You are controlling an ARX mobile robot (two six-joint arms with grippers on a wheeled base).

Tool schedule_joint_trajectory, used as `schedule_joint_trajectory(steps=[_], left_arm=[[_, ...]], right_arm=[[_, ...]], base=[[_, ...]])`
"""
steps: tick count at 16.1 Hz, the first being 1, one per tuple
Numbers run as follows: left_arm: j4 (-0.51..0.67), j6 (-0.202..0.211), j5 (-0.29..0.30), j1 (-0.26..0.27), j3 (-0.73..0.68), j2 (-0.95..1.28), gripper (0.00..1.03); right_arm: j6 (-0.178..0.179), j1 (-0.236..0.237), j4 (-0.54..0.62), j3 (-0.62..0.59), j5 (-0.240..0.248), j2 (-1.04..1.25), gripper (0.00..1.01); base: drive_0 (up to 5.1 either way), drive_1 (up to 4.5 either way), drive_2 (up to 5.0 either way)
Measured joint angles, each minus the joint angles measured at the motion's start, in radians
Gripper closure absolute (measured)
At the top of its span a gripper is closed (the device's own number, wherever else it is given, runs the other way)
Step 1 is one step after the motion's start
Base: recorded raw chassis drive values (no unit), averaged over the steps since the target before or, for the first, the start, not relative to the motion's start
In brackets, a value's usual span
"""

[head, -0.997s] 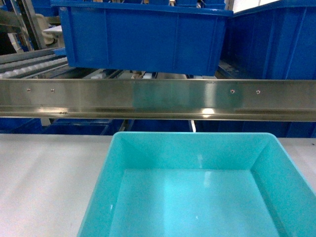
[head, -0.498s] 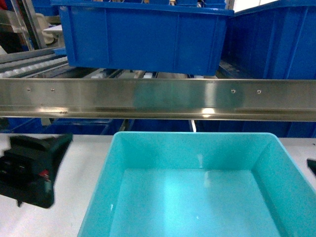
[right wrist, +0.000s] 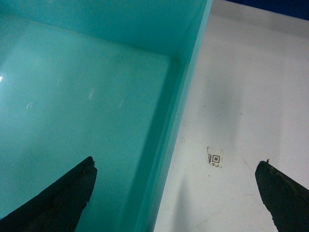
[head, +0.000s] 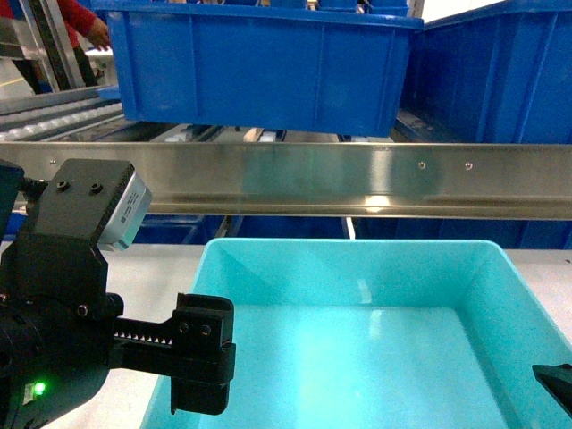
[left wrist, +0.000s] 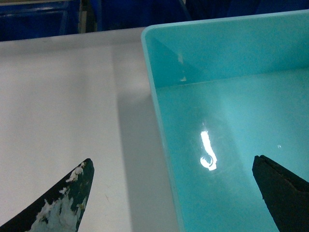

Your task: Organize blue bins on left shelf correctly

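Both pincers, higher up a second ago, now straddle the light turquoise plastic bin's (head: 357, 340) side walls, spread wide: left pincer (left wrist: 174, 193), right pincer (right wrist: 178, 193); a two-handed lift looks imminent.

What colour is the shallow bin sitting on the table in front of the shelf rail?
Light turquoise-cyan bin, plain and unpatterned; the head view shows it best.

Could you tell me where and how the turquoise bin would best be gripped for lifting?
Probably by its two long side walls, from above. The turquoise bin is empty, open-topped and thin-walled. The left gripper is open and straddles the left wall; the right gripper straddles the right wall. Lowering and closing on each should hold it level.
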Motion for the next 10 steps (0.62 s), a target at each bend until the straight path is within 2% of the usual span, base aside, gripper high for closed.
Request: schedule_joint_trajectory(steps=[2, 7, 8, 10], left_arm=[[-0.005, -0.049, -0.003, -0.01, -0.004, 0.027, 0.05], [-0.04, -0.198, 0.046, -0.043, -0.005, 0.1, 0.05], [-0.055, -0.215, 0.026, -0.044, -0.005, 0.113, 0.05], [-0.053, -0.224, 0.009, -0.044, -0.005, 0.143, 0.05]], right_arm=[[-0.001, 0.0, 0.003, 0.0, -0.003, 0.008, 0.03], [-0.024, -0.013, 0.034, -0.013, 0.007, 0.08, 0.03], [-0.025, -0.019, 0.05, -0.019, 0.005, 0.095, 0.03], [-0.025, -0.019, 0.067, -0.019, 0.005, 0.111, 0.03]], base=[[0.0, 0.0, 0.0], [0.0, 0.0, 0.0], [0.0, 0.0, 0.0], [0.0, 0.0, 0.0]])
